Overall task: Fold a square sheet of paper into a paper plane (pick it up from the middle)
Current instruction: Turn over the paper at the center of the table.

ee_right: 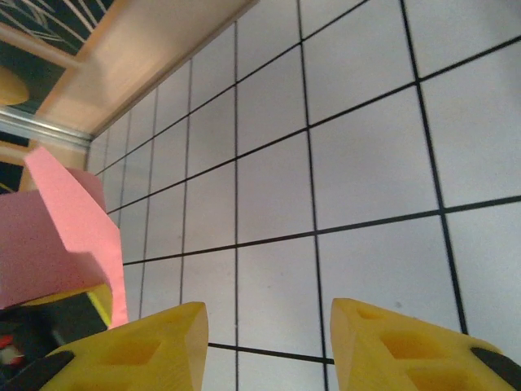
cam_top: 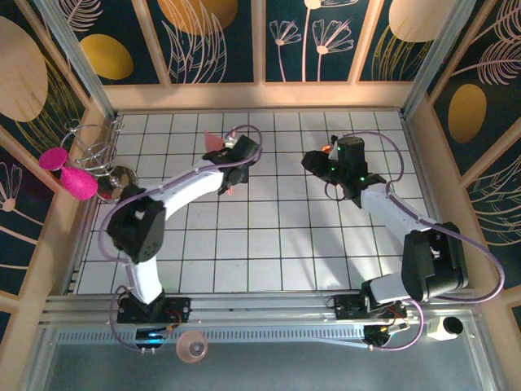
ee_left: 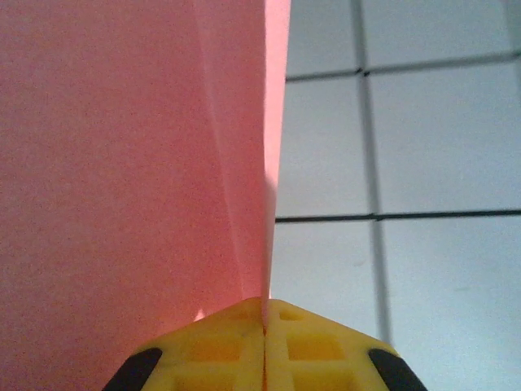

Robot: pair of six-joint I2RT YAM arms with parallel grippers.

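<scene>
left end effector [ee_left: 264, 314] clamped on creased pink paper [ee_left: 122, 163], upper-middle of top view | right end effector [ee_right: 269, 330] apart, empty | progress: seemingly mid-fold, plane unfinished

I see a white tiled worktop [cam_top: 277, 244] ruled with black lines. At its far left corner stands a wire rack [cam_top: 91, 145], two magenta discs [cam_top: 79, 184] just beside it. Beyond the near edge lies a pale pink round piece [cam_top: 192, 347].

Bright overhead light casts soft shadows on the tiled table [cam_top: 277, 244], and wrist close-ups blur.
</scene>
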